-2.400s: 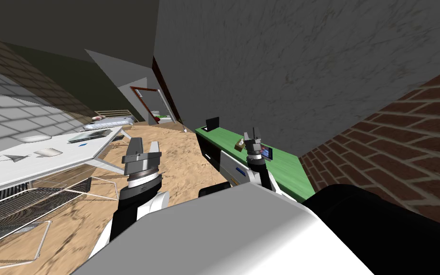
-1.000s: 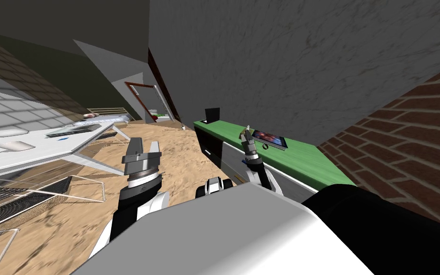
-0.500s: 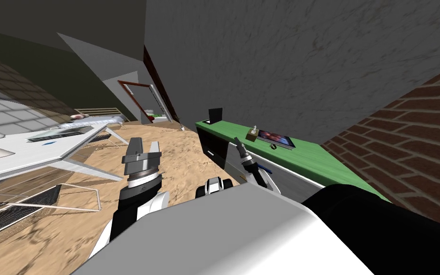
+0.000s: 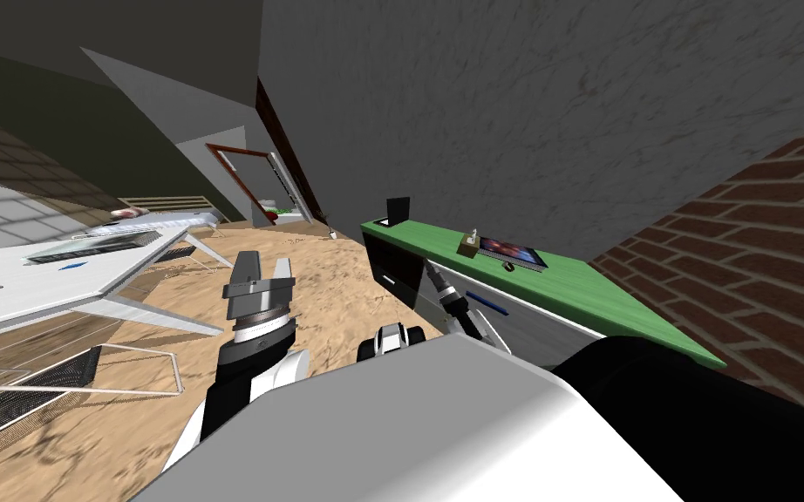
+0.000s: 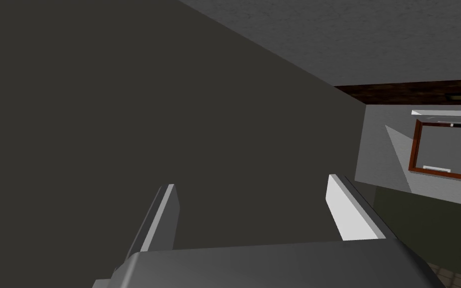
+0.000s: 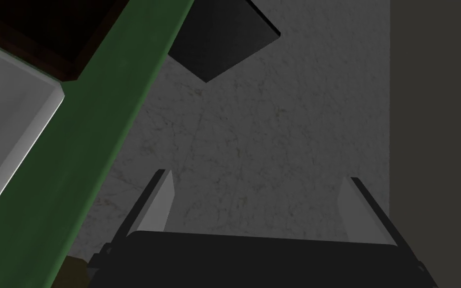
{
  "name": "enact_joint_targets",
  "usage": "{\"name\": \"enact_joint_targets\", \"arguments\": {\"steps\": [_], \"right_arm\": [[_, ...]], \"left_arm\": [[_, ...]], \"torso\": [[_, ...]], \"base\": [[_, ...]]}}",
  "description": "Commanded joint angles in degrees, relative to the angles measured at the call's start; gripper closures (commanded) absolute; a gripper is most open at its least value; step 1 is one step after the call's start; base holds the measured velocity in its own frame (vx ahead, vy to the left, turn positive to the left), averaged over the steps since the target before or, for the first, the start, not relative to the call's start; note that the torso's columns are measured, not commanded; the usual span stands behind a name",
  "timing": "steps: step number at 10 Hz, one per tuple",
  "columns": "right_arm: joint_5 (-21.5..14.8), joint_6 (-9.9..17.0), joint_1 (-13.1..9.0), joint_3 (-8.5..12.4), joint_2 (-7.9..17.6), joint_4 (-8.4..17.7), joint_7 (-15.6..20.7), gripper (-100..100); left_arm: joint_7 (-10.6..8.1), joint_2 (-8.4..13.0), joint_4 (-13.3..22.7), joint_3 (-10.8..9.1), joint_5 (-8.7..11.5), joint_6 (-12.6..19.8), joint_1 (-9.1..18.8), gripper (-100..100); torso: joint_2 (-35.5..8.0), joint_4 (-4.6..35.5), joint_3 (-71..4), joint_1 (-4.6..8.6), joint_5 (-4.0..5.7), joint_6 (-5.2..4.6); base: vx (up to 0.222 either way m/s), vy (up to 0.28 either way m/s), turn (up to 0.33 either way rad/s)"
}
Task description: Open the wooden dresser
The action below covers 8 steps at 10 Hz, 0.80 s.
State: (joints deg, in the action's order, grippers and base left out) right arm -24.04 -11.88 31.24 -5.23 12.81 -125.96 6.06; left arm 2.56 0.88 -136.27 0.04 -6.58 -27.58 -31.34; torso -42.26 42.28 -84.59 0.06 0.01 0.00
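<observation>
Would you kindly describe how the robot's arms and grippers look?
The arms are white with dark joints. The left gripper has a grey box body, a ribbed collar and two light grey blade-like fingers; the right gripper has a darker body.

I can read no text, label, brand or number anywhere before me. The flat screen (image 4: 514,254) lying on the green top of the dresser (image 4: 605,298) shows a smear of red and blue, perhaps a picture, with no letters I can make out. The small box (image 4: 469,245) just beside it bears no legible mark.
</observation>
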Motion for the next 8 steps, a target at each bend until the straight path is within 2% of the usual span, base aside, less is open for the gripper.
{"name": "enact_joint_targets", "arguments": {"steps": [1, 4, 5, 6, 8], "right_arm": [[-3.02, 4.19, -0.02, -1.29, 0.92, 0.99, 1.15, -100], [-7.98, 9.01, 0.08, -3.14, 2.57, 3.43, 3.09, -100], [-8.25, 10.13, 0.08, -3.14, 2.57, 3.43, 3.09, -100], [-10.64, 11.61, 0.08, -4.10, 3.40, 4.67, 4.10, -100], [-10.89, 13.19, 0.08, -4.10, 3.40, 4.67, 4.10, -100]], "left_arm": [[0.00, 0.00, 0.00, 0.00, 0.00, 0.00, 0.00, 0], [0.00, 0.00, 0.00, 0.00, 0.00, 0.00, 0.00, 0], [0.00, -0.01, 0.00, 0.01, 0.00, 0.00, -0.01, 0], [0.00, 0.00, 0.00, 0.00, 0.00, 0.00, 0.00, 0], [0.00, 0.00, 0.00, 0.00, 0.00, 0.00, 0.00, 0]], "torso": [[0.06, -0.02, -0.03, -0.17, -0.03, 0.00], [-0.01, 0.00, 0.01, -0.03, -0.01, 0.00], [-0.01, 0.00, 0.01, -0.15, -0.02, -0.01], [-0.05, 0.01, 0.03, -0.02, -0.01, 0.01], [-0.05, 0.02, 0.03, 0.02, 0.01, 0.01]], "base": [[0.032, 0.129, -0.036], [0.050, 0.151, -0.057], [0.039, 0.144, -0.042], [0.030, 0.152, -0.065], [0.026, 0.098, -0.016]]}}
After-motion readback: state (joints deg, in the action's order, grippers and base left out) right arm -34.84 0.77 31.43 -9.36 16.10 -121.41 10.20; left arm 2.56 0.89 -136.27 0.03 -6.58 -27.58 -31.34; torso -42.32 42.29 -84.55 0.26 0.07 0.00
